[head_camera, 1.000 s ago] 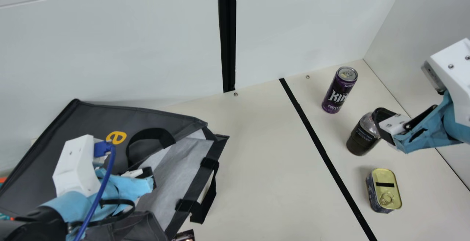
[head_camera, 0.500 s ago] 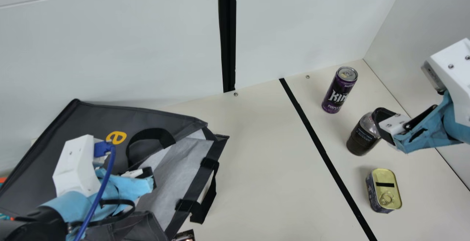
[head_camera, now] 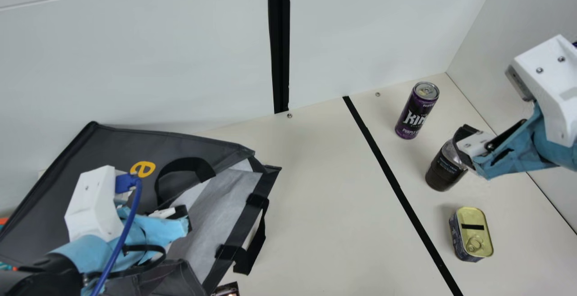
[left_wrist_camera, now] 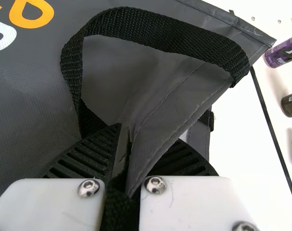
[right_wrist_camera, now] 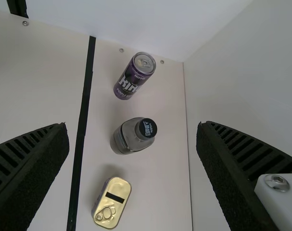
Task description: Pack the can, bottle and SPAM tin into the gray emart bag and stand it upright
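So the left gripper (head_camera: 181,215) is clamped on the gray emart bag (head_camera: 112,149), and in the left wrist view a fold of the bag's edge is pinched between the black ribbed fingers (left_wrist_camera: 90,154), right by one black strap handle (left_wrist_camera: 160,31). The bag itself is slumped over on the left of the cream table (head_camera: 329,206), with its pale lining (head_camera: 218,197) showing through the mouth, which faces the middle. Right gripper (head_camera: 464,143) is spread wide with nothing in its grasp, hanging over by the bottle (head_camera: 444,170); in the main view it overlaps the bottle's top, though I can't tell how much height is between them. All three goodies are out on the table, past the black line (head_camera: 396,188) from the bag: the purple can (head_camera: 417,113) standing farthest back, the dark bottle upright in the middle, and the SPAM tin (head_camera: 473,233) nearest the front, its gold lid and pull ring facing up.
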You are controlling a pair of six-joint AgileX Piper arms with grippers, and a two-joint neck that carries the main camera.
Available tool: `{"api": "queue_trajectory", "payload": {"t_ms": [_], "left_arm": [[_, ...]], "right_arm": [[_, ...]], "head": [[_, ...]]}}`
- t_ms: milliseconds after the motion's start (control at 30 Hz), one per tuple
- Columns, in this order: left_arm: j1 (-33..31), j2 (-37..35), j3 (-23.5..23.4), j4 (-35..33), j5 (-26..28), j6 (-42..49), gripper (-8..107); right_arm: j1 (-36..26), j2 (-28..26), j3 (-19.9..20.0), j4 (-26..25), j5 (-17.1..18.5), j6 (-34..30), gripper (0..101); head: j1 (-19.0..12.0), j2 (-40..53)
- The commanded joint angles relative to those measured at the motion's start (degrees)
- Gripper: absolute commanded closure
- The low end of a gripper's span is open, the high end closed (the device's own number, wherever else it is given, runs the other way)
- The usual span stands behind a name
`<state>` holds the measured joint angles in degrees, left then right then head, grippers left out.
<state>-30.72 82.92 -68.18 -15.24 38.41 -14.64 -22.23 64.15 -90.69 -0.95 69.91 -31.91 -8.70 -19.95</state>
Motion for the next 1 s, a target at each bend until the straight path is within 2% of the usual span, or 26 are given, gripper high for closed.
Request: {"api": "queue_trajectory", "payload": {"t_ms": [0, 333, 600, 967], "left_arm": [[0.0, 0.0, 0.0, 0.0, 0.0, 0.0, 107], [0.0, 0.0, 0.0, 0.0, 0.0, 0.0, 107], [0.0, 0.0, 0.0, 0.0, 0.0, 0.0, 107], [0.0, 0.0, 0.0, 0.0, 0.0, 0.0, 107]], "right_arm": [[2.7, 0.5, -0.4, -3.6, 0.0, 2.3, 6], [8.5, 4.1, -2.7, -9.9, 0.0, 9.4, 6], [8.9, 7.9, -5.1, -10.1, 0.0, 11.2, 6], [6.7, 14.2, -9.7, -8.2, 0.0, 10.2, 6]], "head": [[-1.3, 0.0], [-1.3, 0.0], [-1.3, 0.0], [-1.3, 0.0]]}}
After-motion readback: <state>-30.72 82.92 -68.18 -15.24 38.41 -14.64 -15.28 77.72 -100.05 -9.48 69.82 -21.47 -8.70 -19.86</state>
